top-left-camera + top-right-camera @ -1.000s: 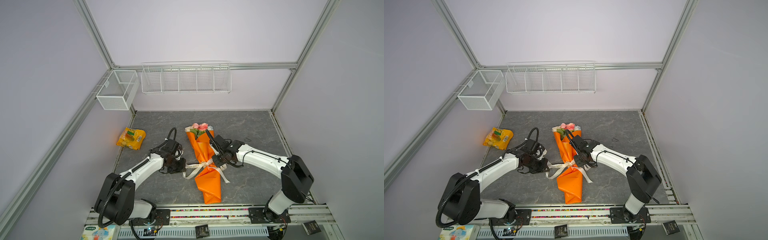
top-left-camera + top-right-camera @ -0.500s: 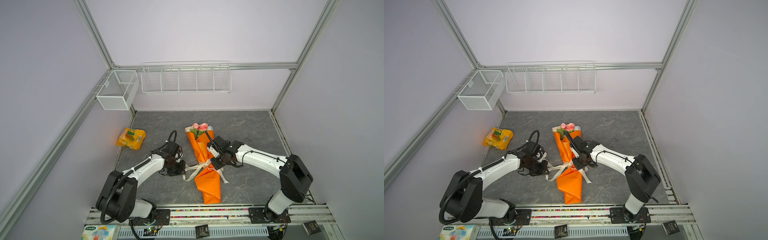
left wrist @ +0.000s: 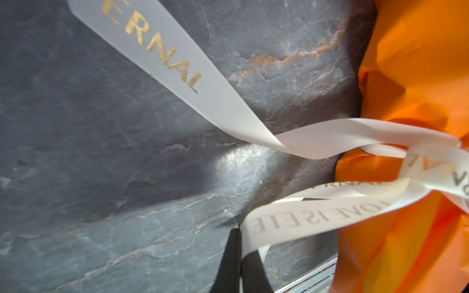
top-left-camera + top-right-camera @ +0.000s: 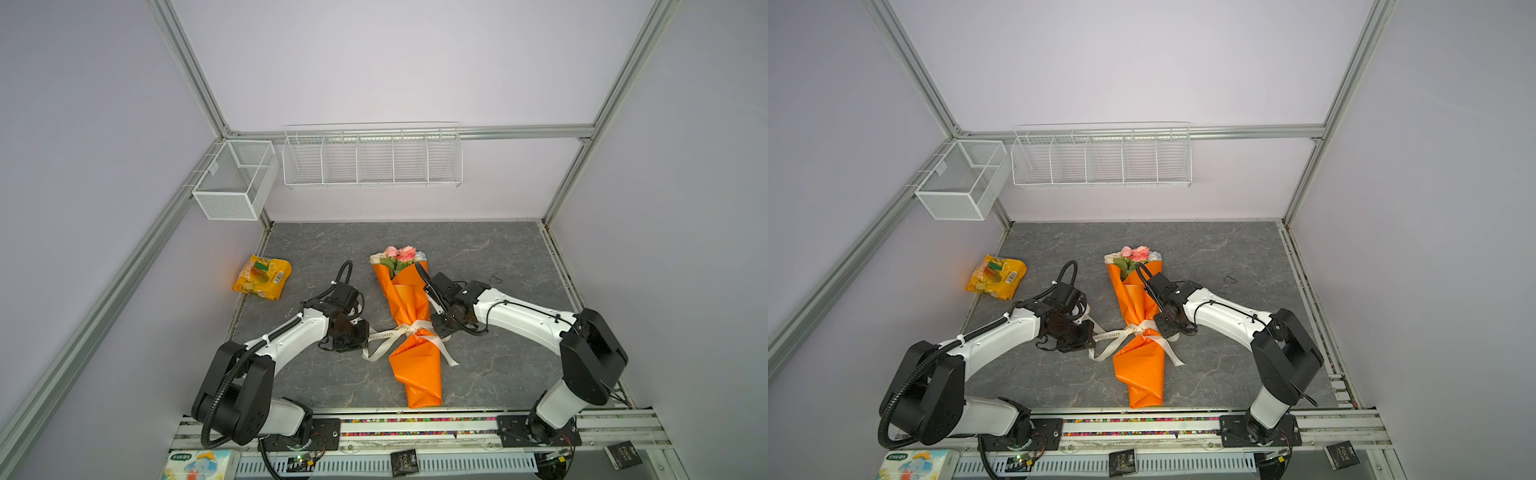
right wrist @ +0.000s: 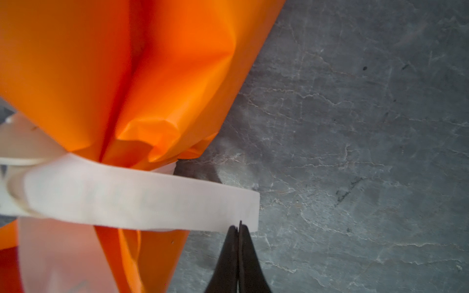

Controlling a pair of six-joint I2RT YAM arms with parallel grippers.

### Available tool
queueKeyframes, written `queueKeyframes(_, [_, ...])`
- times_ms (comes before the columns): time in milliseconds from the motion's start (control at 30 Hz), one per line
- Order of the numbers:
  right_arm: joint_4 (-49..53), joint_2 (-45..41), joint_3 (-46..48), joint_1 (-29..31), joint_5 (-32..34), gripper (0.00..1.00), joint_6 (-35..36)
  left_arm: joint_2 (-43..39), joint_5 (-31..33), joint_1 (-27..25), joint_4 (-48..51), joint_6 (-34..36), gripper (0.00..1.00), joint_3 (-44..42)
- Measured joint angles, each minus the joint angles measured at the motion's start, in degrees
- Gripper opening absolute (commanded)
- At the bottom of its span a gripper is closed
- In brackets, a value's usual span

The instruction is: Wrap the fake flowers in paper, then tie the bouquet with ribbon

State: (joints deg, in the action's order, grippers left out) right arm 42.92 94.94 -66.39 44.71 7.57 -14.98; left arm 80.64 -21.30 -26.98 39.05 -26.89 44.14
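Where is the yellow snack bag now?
In both top views the yellow plastic snack bag lies at the left edge of the grey table, left of the orange-wrapped bouquet.

Light was even and diffuse in both top views, bright on the pale walls (image 4: 374, 62); only soft shadows lay on the grey tabletop (image 4: 498, 257); the wide lens splayed the frame rails (image 4: 193, 70) outward; in the left wrist view glare shone on the stone, and the ribbon (image 3: 228, 119) blurred close to the lens; the right wrist view showed ribbon and bouquet (image 5: 101, 76) soft, stone sharper.
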Motion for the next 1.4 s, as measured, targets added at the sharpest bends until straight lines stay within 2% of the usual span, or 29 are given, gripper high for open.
queueKeyframes(133, [-0.61,-1.20,0.00,-0.13,-2.40,0.23,0.11,0.00,-1.14,0.00,-0.15,0.59,0.00,0.00])
queueKeyframes(200, [-1.64,-2.60,-0.02,-0.63,-4.48,0.37,0.61,-0.02,-1.29,0.00,-0.15,0.68,0.00,0.00])
queueKeyframes(300, [-3.87,-3.17,-0.26,-1.42,-8.92,0.42,1.75,-0.02,-1.29,0.00,-0.15,0.85,0.00,0.00])
queueKeyframes(433, [-5.95,-2.51,-0.28,-1.60,-14.60,0.43,3.04,-0.02,-1.29,0.00,-0.15,1.03,0.00,0.00])
queueKeyframes(533, [-6.38,-2.51,-0.28,-1.42,-15.34,0.47,3.13,-0.02,-1.31,0.00,-0.13,1.07,0.00,0.00])
queueKeyframes(633, [-6.45,-2.47,-0.28,-0.98,-13.57,0.49,4.07,-0.02,-1.29,0.00,-0.13,1.07,0.00,0.00])
queueKeyframes(800, [-7.37,-1.55,-0.20,1.88,-6.73,0.49,8.70,-0.02,-1.29,0.00,0.07,1.31,0.00,0.00])
queueKeyframes(1033, [-10.03,-0.70,0.55,3.02,-2.60,0.49,13.42,-0.02,-1.53,0.00,0.13,1.73,0.00,0.02])
queueKeyframes(1400, [-13.05,1.92,1.44,3.63,-3.43,0.49,15.98,-0.02,-2.58,0.00,0.13,2.10,0.00,0.11])
